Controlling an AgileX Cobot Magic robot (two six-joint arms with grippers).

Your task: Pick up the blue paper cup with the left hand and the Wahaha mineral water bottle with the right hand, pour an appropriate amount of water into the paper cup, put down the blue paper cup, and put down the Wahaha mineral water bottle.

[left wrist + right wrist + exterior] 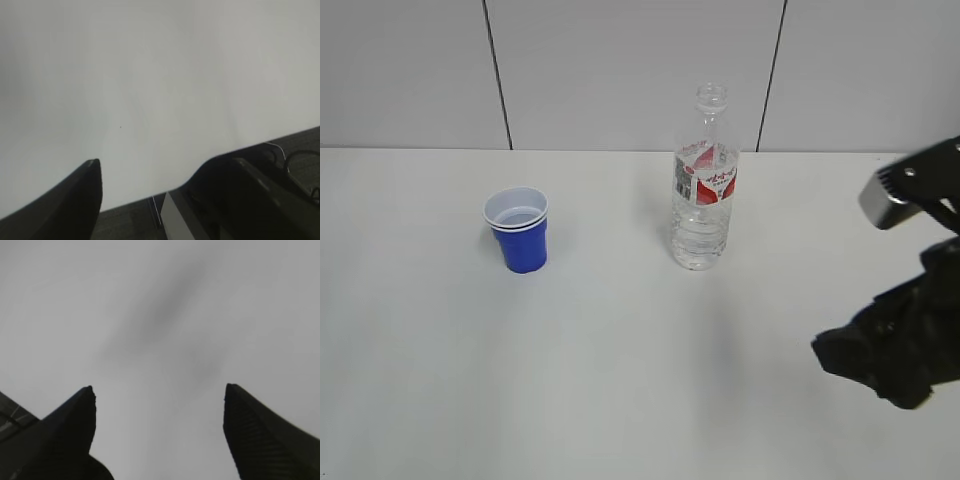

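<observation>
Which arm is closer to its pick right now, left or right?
Right. The right gripper is open and its arm is already in the exterior view, lower right of the bottle. The left gripper sees bare table and its edge and is absent from the exterior view, so far from the cup.

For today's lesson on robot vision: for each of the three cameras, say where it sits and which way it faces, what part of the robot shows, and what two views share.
Exterior view: raised, slanting down at the white table, blue paper cup and Wahaha mineral water bottle; right hand at right edge.
Left wrist view: on the left arm, facing bare tabletop; left hand open.
Right wrist view: on the right arm, facing bare tabletop; its fingers spread.
Shared: both wrist views show tabletop and its edge.
</observation>
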